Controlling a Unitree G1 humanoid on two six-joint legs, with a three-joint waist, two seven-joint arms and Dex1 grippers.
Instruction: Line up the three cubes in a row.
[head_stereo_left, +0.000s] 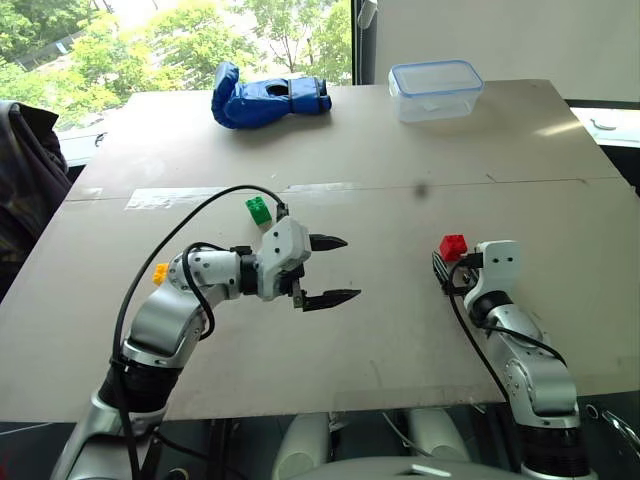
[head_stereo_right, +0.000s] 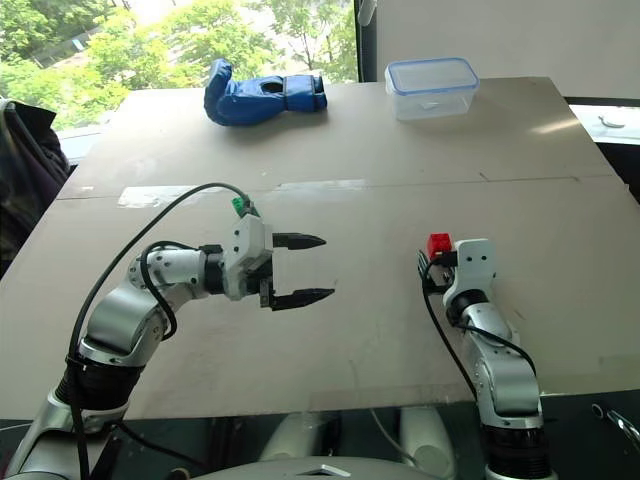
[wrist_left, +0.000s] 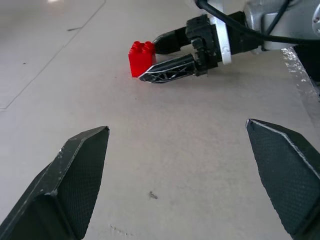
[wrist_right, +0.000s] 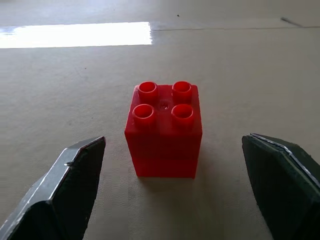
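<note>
red cube upright — studs up, on table

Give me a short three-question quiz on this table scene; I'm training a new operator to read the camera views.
1. True or false: the right gripper is clamped on the red brick.
2. Which brick lies nearest the left arm's elbow: A green, B yellow, C red?
3. Fill in: at the table's far edge, the blue glove lies to the robot's ____ of the clear lidded box.

Key
1. False: its jaws stand open, and the red brick sits upright on the table, clear of both fingers.
2. B: the yellow brick shows beside the elbow; the green brick lies behind the left gripper.
3. Left.
</note>
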